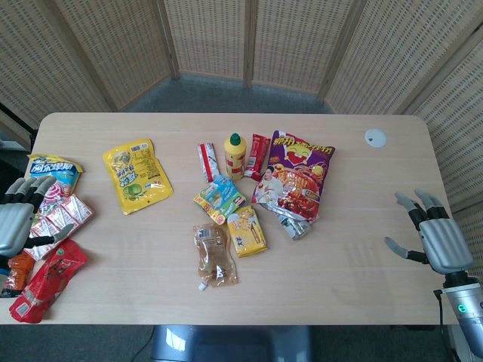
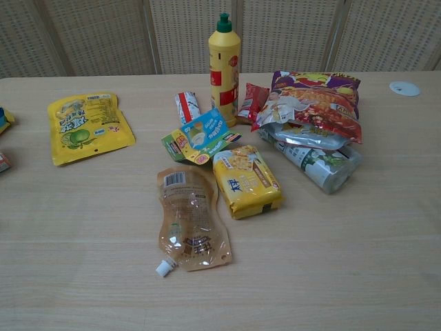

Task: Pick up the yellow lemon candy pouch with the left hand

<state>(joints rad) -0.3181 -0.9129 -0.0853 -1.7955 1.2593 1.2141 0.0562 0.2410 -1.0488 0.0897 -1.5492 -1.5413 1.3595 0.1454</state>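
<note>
Left hand (image 1: pixel 16 219) open, flat yellow pouch (image 1: pixel 136 175)

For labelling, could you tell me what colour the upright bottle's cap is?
Green, on the yellow bottle; clearest in the chest view.

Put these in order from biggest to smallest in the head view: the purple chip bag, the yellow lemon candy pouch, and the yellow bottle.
1. purple chip bag, clearly the biggest.
2. yellow lemon candy pouch, lying flat.
3. yellow bottle, smallest here, but it stands upright and is seen from above, so it looks shorter than it is.
</note>
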